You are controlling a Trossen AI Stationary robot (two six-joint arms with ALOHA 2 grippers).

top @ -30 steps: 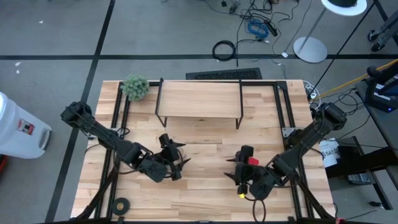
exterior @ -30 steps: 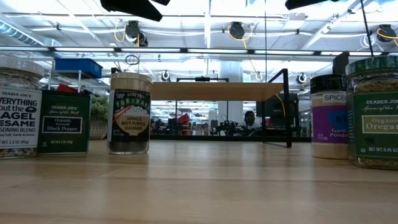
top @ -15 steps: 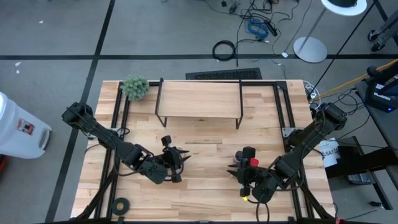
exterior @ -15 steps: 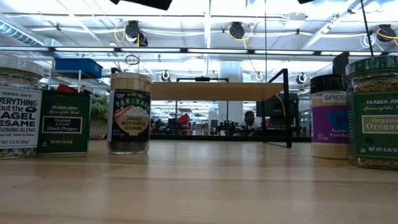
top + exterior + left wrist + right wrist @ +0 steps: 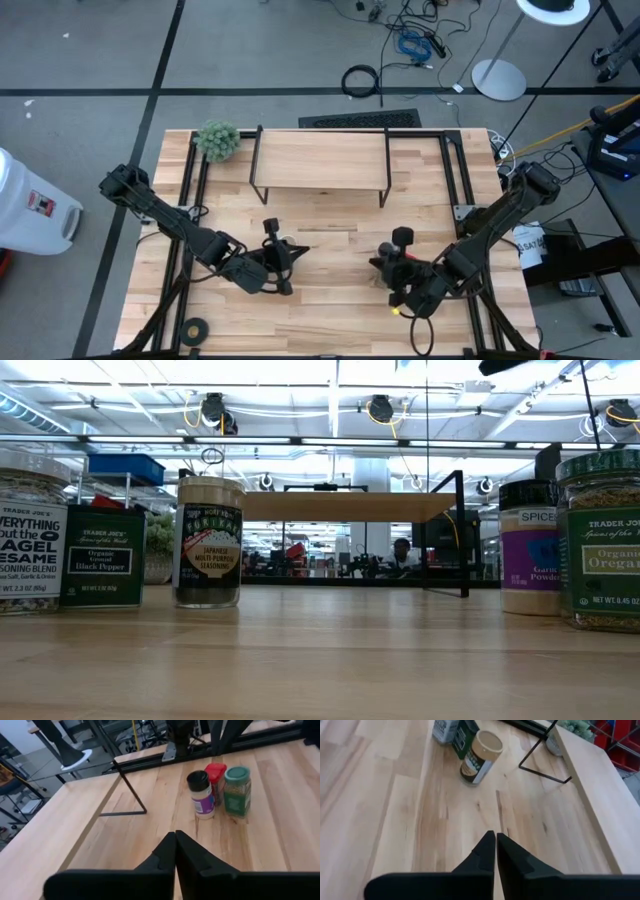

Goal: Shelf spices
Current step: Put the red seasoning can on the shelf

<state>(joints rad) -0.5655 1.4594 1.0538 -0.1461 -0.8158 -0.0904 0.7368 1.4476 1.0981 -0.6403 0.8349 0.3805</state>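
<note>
Two clusters of spices stand on the table (image 5: 330,300), none yet on the shelf (image 5: 320,158), which sits along the table's far edge at its middle. Your left gripper (image 5: 175,851) is clenched on nothing, hovering over the near left part of the table. The tan-lidded jar (image 5: 208,542), the dark square tin (image 5: 102,556) and a sesame blend jar (image 5: 30,532) stand together on that side, and the left arm is the nearer one for them. Your right gripper (image 5: 496,851) is likewise pressed shut and empty over the near right part. Close under that arm stand the dark-lidded jar (image 5: 200,794), the red tin (image 5: 216,775) and the green-lidded jar (image 5: 236,790), the three almost touching.

Every container stands upright, long axis vertical, so you will probably need to spread the fingers first, then come at a jar from the side. The shelf lies beyond both clusters, toward the far edge. The tight spacing on the right could make a neighbour tip.
</note>
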